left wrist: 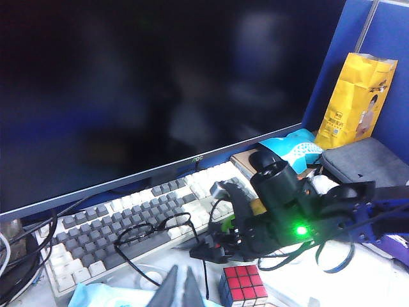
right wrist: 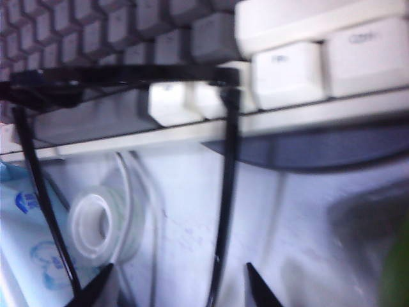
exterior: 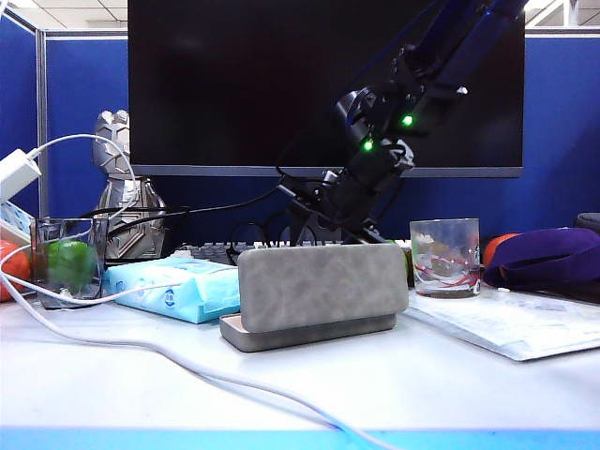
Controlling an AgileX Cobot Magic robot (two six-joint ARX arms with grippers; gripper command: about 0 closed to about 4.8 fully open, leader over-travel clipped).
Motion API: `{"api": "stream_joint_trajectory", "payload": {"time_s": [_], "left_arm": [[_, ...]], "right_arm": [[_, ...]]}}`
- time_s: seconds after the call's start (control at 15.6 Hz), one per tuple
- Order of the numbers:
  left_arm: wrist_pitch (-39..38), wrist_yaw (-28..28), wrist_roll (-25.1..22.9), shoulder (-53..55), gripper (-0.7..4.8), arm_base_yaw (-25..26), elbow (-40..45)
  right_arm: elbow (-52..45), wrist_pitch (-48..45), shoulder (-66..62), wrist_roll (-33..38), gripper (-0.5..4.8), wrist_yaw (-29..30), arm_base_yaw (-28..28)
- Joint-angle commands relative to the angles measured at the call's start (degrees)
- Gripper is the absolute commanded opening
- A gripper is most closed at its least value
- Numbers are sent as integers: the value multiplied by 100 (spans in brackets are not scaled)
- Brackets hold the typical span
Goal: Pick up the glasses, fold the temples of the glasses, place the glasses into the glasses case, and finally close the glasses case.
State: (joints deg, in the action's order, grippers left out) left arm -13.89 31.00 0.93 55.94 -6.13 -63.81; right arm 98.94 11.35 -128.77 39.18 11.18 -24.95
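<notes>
Dark-rimmed glasses (right wrist: 128,83) between spread right end effector (right wrist: 176,284); left end effector (left wrist: 181,291) pressed together.

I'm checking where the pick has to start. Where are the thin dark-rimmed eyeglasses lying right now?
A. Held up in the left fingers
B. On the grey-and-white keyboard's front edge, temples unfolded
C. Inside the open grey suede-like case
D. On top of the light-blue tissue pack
B: the thin dark-rimmed eyeglasses rest against the front edge of the grey-and-white keyboard with temples spread, and the open right gripper is closing in on one temple.
</notes>
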Motion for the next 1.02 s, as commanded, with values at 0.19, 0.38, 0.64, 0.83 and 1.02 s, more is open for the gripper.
{"api": "stream_joint_trajectory", "payload": {"time_s": [0.19,0.38,0.64,0.83,1.02], "left_arm": [[66,33,-26,-13,-5,-2,-42],[59,31,-26,-13,-5,-2,-42],[7,31,-26,-15,-5,-2,-42],[-4,31,-26,-13,-5,-2,-42],[4,59,24,-17,-5,-2,-42]], "right_arm": [[-2,-81,-240,136,197,28,-7],[46,-94,-256,107,-6,55,-9],[186,-269,-101,-94,-6,251,-9],[186,-262,243,-610,-6,269,-9],[186,-262,852,-1692,-6,428,-9]]}}
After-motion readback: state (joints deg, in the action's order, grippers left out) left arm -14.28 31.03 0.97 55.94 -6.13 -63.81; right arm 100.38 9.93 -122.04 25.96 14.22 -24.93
